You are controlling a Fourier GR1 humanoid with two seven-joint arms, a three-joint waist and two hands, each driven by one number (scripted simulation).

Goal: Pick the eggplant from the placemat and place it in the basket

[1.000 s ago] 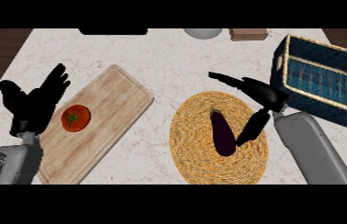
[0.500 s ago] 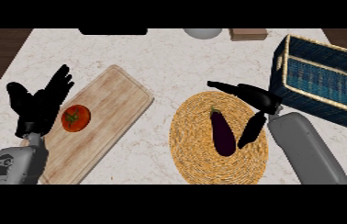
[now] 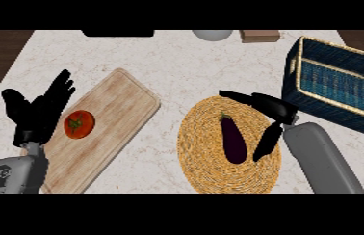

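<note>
- The eggplant (image 3: 233,138) is lying lengthwise near the middle of the round woven placemat (image 3: 202,152), untouched.
- The right hand (image 3: 274,111) is hovering just to the eggplant's right, spread wide, fingers reaching beyond the stem end and thumb pointing down alongside it, gripping nothing.
- The basket (image 3: 323,80), dark blue with a tan rim, is sitting beyond that hand at the right edge.
- The left hand (image 3: 39,113) is resting open, fingers up, at the left edge beside a wooden cutting board (image 3: 113,113) carrying a tomato (image 3: 78,124).
- The counter (image 3: 185,60) is showing pale marble.
</note>
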